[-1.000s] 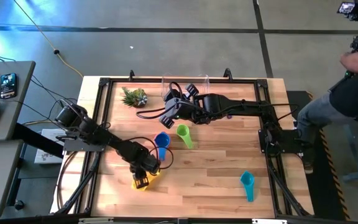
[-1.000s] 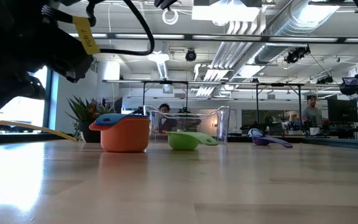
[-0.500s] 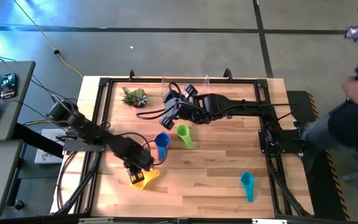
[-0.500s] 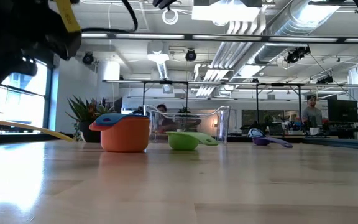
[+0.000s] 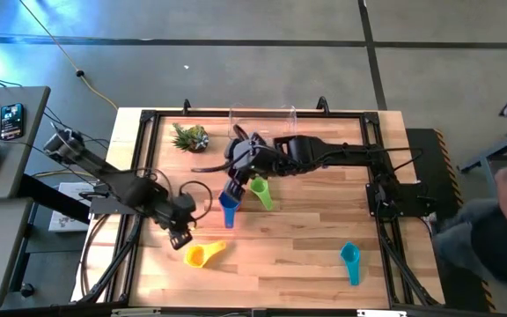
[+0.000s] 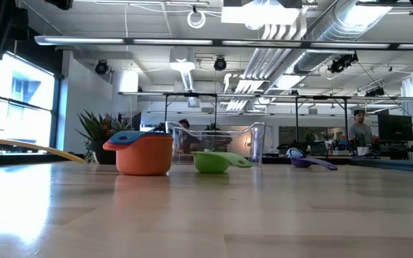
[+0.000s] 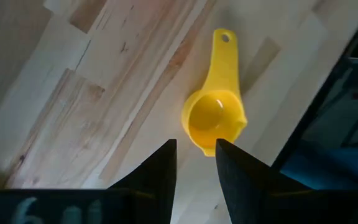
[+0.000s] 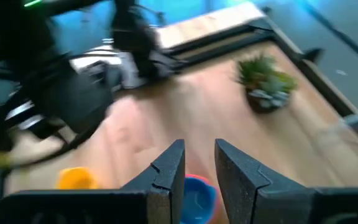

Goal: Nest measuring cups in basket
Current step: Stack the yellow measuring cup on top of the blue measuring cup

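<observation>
Hidden: the basket, clear, is sitting at the table's far edge, partly behind the right arm; its contents are unreadable.

Cups counted: yellow cup, blue cup sitting in an orange cup, green cup, teal cup, purple cup.

Left gripper, empty, fingers slightly parted, is hovering above the yellow cup.

Right gripper, narrowly parted, is gripping nothing, above the blue cup.

Surface: pale wood table, potted plant; workshop behind.

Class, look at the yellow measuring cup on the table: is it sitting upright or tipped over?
Upright. In the left wrist view the yellow measuring cup shows its open bowl facing up, empty, handle lying flat over the wooden table, clear of the left claw.
</observation>
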`<control>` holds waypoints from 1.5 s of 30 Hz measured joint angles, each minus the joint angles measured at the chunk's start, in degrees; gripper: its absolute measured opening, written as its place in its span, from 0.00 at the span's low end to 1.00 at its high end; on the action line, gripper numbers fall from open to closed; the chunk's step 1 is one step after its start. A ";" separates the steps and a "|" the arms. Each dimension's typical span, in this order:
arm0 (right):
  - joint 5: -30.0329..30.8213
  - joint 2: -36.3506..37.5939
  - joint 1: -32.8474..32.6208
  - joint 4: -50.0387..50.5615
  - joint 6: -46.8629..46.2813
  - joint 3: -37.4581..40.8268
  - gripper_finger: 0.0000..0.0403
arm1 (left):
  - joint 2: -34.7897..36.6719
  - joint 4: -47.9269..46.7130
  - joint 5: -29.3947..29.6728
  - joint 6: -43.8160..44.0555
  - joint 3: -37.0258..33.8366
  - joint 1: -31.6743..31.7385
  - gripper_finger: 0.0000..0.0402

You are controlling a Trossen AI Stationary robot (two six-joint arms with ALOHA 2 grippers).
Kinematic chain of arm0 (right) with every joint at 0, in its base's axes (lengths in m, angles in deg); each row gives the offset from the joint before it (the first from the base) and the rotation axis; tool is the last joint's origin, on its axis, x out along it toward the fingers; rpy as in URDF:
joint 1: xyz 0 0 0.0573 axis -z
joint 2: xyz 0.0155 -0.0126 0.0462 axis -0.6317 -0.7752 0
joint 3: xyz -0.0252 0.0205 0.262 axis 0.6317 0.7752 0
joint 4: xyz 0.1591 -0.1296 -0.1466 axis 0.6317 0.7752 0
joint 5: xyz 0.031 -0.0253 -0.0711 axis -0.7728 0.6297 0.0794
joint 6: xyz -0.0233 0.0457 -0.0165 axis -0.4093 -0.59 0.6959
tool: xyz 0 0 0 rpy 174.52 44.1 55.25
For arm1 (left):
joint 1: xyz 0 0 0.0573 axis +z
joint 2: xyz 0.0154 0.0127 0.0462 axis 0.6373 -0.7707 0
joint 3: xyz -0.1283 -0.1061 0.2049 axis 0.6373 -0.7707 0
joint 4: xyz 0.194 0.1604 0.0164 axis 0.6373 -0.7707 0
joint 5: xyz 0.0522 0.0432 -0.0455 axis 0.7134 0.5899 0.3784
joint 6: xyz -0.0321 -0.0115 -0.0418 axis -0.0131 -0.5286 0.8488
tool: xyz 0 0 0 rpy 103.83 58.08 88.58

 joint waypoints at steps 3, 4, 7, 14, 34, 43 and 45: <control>-3.50 0.00 -1.30 -3.17 1.81 0.00 0.20 | 3.07 -0.07 1.08 0.09 0.00 -1.29 0.26; -4.69 0.00 -1.77 -4.14 2.35 0.00 0.20 | 4.09 -0.09 1.53 0.10 0.00 -1.64 0.26; -7.99 -0.38 -3.17 -7.62 4.61 0.00 0.20 | 6.88 -0.80 3.83 0.00 0.00 -2.35 0.26; -8.74 -2.63 -6.39 -13.58 9.61 0.07 0.22 | 13.53 -3.48 8.43 -2.42 0.00 -2.60 0.26; -11.85 -15.33 -7.25 -27.34 15.38 -0.02 0.33 | 23.24 -3.83 12.24 -9.41 -0.02 -2.50 0.26; -16.22 -22.65 -7.27 -30.41 13.42 -0.02 0.32 | 24.19 -3.94 13.25 -10.50 -0.02 -2.50 0.26; -17.24 -23.67 -7.27 -30.15 13.33 0.00 0.32 | 24.34 -3.94 13.27 -10.47 -0.02 -2.50 0.26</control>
